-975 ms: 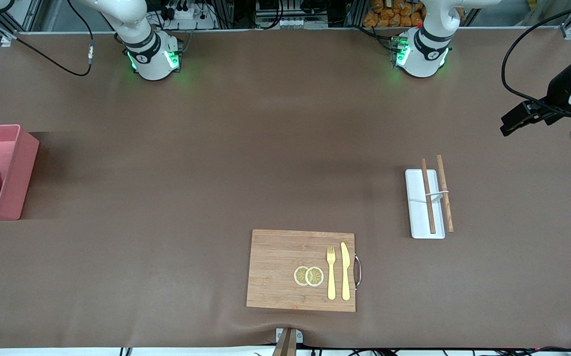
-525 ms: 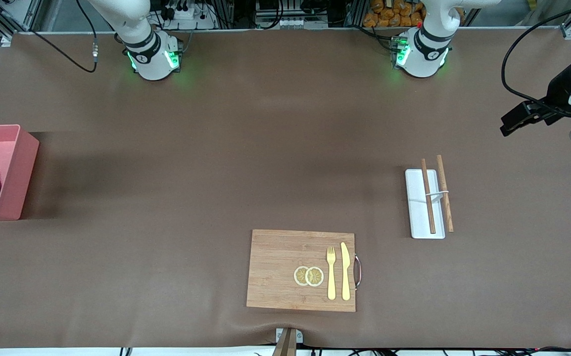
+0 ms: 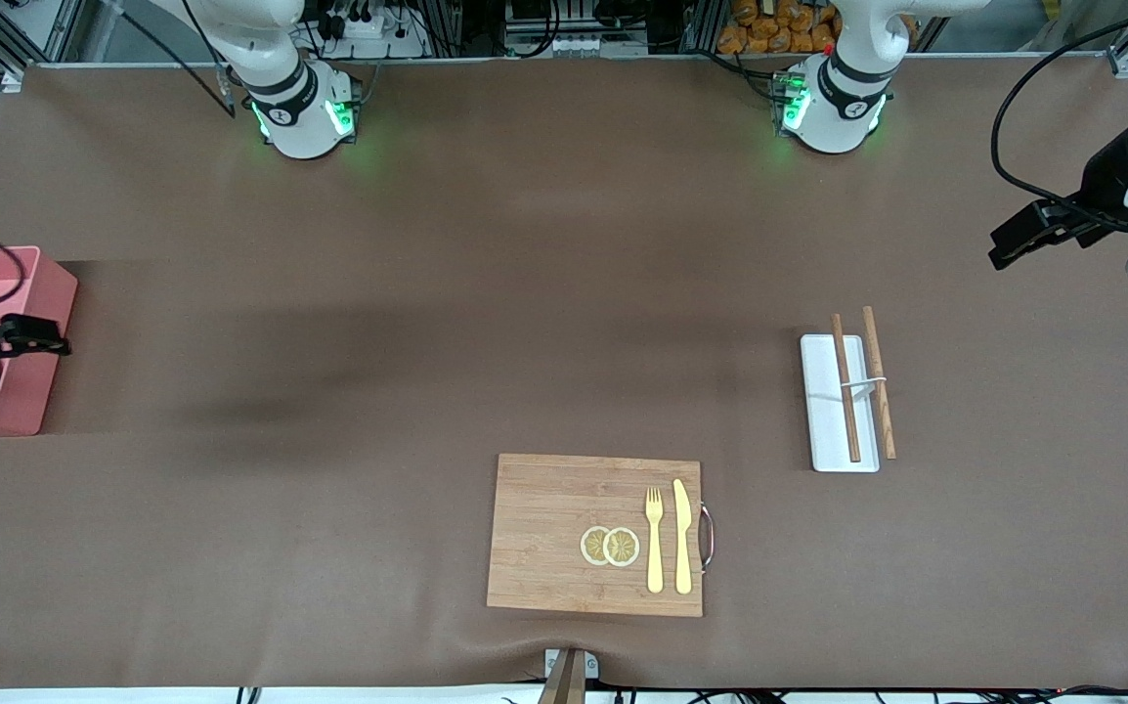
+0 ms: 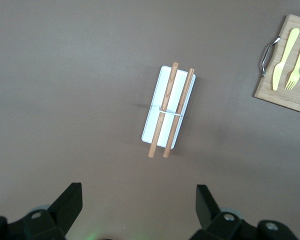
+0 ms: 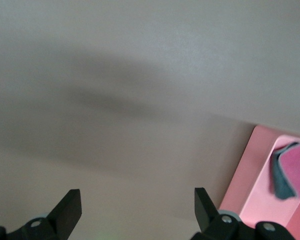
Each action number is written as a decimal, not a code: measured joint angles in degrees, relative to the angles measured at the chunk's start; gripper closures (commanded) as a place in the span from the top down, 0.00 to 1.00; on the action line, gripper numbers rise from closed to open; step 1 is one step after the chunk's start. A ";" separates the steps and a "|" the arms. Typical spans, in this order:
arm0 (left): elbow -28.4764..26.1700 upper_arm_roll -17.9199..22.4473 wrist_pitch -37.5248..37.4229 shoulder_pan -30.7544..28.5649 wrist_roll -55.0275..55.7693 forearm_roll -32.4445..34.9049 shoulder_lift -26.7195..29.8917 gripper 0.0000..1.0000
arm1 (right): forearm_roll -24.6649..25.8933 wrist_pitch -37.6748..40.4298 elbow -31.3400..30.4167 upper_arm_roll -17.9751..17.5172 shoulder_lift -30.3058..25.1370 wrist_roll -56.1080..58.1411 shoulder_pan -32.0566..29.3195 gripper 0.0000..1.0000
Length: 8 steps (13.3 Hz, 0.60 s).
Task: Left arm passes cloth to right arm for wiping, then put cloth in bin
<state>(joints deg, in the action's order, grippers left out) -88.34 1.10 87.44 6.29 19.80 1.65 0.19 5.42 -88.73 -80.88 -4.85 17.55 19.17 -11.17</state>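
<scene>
Right gripper [image 5: 135, 207]: fingers [image 5: 70, 205] spread wide, nothing between them; hangs over the bin's wall at the right arm's end of the bench, seen at the edge of the front view [image 3: 31, 337].

Left gripper [image 4: 139, 205]: fingers [image 4: 70, 200] released and empty; held in the air over bare bench at the left arm's end, seen in the front view [image 3: 1019, 240]; this arm waits.

Cloth [image 5: 292, 167]: crimson-pink with a dark grey fold, crumpled, lying inside the bin; shown only in the right wrist view, hidden in the front view by the right gripper.

Bin [image 3: 31, 284]: pink open-topped box, upright, on the bench at the right arm's end.

White tray [image 3: 826, 411]: narrow, flat, toward the left arm's end of the bench.

Chopsticks [image 3: 847, 391]: two brown sticks joined by a thin white band; both lie along the top of the tray.

Cutting board [image 3: 564, 533]: wooden, metal handle on its short side, nearer the front camera than the tray.

Fork [image 3: 654, 543] and knife [image 3: 682, 538]: pale yellow, side by side on the board next to the handle.

Two round slices [image 3: 611, 546]: overlapping, on the board beside the fork.

Bench [image 3: 525, 293]: covered in brown.
</scene>
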 measured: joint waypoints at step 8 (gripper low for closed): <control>-0.05 -0.01 0.00 -0.22 0.00 0.00 0.00 1.00 | -8.45 0.43 -8.86 0.31 -15.25 -16.42 0.79 1.00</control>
<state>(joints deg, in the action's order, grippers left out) -88.39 1.09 87.44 6.07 19.80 1.65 0.19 -3.04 -88.30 -89.75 -4.54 2.30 2.75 -10.38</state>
